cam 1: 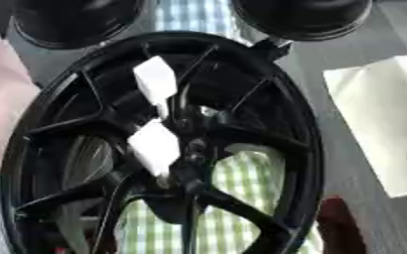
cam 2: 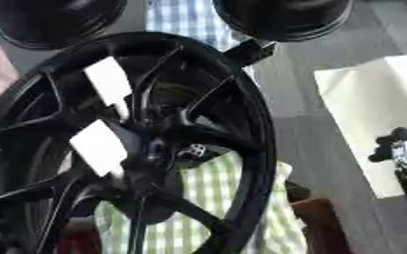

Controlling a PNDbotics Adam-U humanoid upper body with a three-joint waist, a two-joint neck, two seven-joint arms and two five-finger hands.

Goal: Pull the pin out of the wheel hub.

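A black wheel hub (cam 1: 298, 149) lies flat close in front of me and fills most of both views, its spokes meeting at the centre (cam 1: 192, 149). Two white rectangular pieces sit on the spokes, one upper (cam 1: 155, 82) and one lower (cam 1: 155, 146). A small pale, shiny spot (cam 2: 194, 150) shows near the centre; I cannot make out whether it is the pin. My right hand (cam 2: 400, 149) shows dark at the right edge over the white sheet, apart from the hub. My left hand is out of sight.
Two black round objects (cam 1: 77, 22) (cam 1: 303, 17) stand behind the hub. A white sheet (cam 1: 380, 114) lies on the grey table at the right. A green-and-white checked cloth (cam 1: 241, 198) shows through the spokes. A reddish-brown object (cam 2: 320, 223) sits at the lower right, a pink shape (cam 1: 3, 99) at the left edge.
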